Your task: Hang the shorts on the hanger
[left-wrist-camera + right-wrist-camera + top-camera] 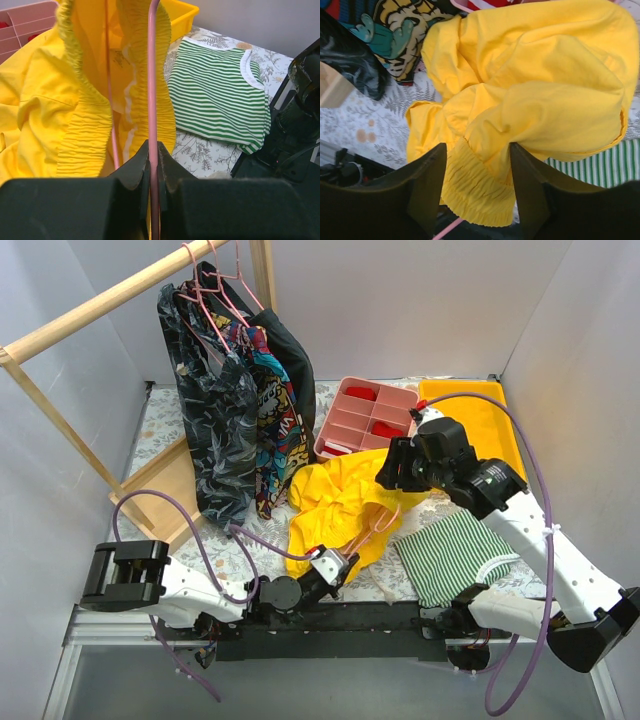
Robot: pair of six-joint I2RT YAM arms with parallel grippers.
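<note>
Wire of the hanger (152,75) is pinched tight in the left gripper (154,150) down at the near edge of the table (200,150), with the gathered waistband of the shorts (45,110) bunched against it. The shorts sit in a heap mid-table, just left of the striped cloth (220,100). Right gripper (477,175) is at the far side of that heap, fingers partway apart with yellow fabric filling the gap, honestly can't tell if it's squeezing; further back are the pink tray (365,415), yellow bin (480,415) and dark garments (225,430) hanging off the wooden rail (100,305).
</note>
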